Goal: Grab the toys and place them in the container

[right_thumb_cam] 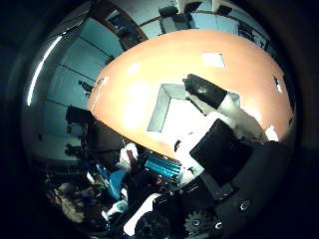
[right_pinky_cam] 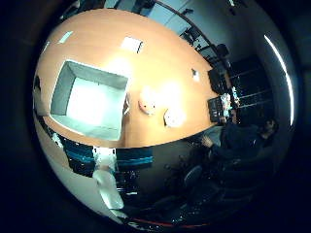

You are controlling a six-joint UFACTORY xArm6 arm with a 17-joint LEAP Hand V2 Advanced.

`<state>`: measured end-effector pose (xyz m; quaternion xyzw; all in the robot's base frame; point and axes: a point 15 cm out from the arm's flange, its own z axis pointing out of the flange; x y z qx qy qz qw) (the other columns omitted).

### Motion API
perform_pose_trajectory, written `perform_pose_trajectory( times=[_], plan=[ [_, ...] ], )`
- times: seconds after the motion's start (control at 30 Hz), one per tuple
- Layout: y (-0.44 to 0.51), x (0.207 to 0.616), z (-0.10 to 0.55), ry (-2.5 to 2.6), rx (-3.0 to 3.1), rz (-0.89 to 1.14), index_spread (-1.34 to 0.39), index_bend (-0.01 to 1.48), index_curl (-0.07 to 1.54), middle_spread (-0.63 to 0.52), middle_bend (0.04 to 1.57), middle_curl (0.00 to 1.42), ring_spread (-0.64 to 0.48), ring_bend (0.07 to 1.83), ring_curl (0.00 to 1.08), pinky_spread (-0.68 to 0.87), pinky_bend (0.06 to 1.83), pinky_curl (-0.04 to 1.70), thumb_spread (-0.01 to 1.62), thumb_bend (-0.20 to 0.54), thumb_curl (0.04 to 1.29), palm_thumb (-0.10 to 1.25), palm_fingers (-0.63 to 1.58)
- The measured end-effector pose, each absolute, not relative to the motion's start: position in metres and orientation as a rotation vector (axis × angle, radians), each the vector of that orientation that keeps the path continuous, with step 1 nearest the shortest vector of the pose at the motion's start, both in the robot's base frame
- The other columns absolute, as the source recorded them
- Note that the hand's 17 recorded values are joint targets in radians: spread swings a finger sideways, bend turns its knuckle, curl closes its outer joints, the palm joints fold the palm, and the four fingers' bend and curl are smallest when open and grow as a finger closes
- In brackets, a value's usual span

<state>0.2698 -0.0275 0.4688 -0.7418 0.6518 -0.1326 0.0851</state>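
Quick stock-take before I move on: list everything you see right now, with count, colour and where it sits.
Open rectangular container: one, grey walls with a pale inside, on the table; nothing visible inside it.
Small rounded toys: two, pale, on the table beside the container, one nearer it, one further off.
Large oval wooden table: one, orange-brown, below the hand.
Flat square patches: several, pale, set in the tabletop.
Office chairs: dark, on the floor beside the table; count unclear.
Hand: one, white and black, high above the table, a finger reaching out over the container, holding nothing.
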Motion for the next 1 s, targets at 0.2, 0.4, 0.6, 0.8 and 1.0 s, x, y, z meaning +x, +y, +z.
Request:
perform_pose_trajectory(
  times=[0.2, 0.4, 0.6, 0.8, 1.0],
  plan=[
    [-0.058, 0.27, 0.465, 2.004, -2.246, -0.449, -0.54, 0.2, 0.42, -0.24, 0.19, 0.33, -0.03, 0.28, 0.13, 0.39, 0.2, 0.14, 1.09, -0.019, 0.33, 0.82, 0.58],
    [-0.117, 0.263, 0.458, 2.232, -2.113, -0.444, -0.54, 0.19, 0.41, -0.24, 0.19, 0.32, -0.03, 0.26, 0.14, 0.39, 0.2, 0.15, 1.09, -0.019, 0.32, 0.8, 0.57],
    [-0.183, 0.255, 0.45, 2.39, -1.957, -0.433, -0.53, 0.19, 0.41, -0.24, 0.19, 0.33, -0.03, 0.25, 0.15, 0.39, 0.2, 0.15, 1.11, -0.021, 0.31, 0.78, 0.57],
    [-0.249, 0.257, 0.431, 2.452, -1.849, -0.407, -0.51, 0.19, 0.39, -0.23, 0.19, 0.33, 0.0, 0.26, 0.16, 0.38, 0.2, 0.16, 1.11, -0.024, 0.31, 0.74, 0.53],
    [-0.319, 0.252, 0.407, 2.568, -1.725, -0.312, -0.44, 0.15, 0.35, -0.15, 0.18, 0.32, 0.07, 0.28, 0.19, 0.38, 0.25, 0.21, 1.12, -0.033, 0.28, 0.61, 0.39]
  ],
)
